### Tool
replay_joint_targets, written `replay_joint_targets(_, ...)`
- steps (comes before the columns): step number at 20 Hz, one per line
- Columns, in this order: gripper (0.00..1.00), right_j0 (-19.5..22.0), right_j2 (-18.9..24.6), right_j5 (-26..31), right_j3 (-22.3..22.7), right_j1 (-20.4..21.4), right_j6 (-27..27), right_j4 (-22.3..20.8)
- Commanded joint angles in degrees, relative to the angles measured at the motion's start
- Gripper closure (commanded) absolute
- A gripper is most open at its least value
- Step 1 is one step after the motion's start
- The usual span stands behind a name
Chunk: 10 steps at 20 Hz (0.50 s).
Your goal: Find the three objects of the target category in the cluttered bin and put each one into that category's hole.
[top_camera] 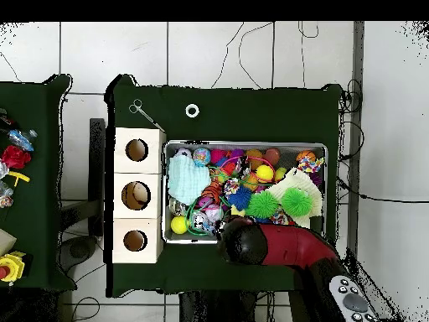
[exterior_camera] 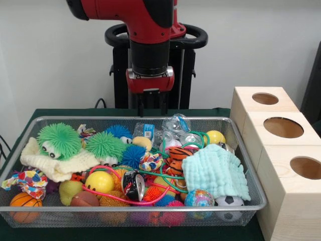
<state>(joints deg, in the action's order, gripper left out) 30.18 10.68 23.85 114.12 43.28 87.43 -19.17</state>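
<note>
The claw [exterior_camera: 152,106] hangs released and empty behind the still-crowded bin [exterior_camera: 248,193], so seemingly all three objects remain unsorted.

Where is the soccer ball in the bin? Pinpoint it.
In the front view, the soccer ball sits in the bin's near right corner, beside the globe-patterned ball and just below the mint green cloth.

Pincer [exterior_camera: 151,106] hangs above the toy-filled bin [exterior_camera: 246,165].
</note>
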Motion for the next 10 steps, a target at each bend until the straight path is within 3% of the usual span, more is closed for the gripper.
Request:
replay_joint_targets(1, 0.0, -3.6, -2.6, -4.4, -8.9, -6.2, 15.5, 4.8)
replay_joint_targets(10, 0.0, -6.5, -5.0, -7.6, -6.8, -7.2, 14.9, 7.6)
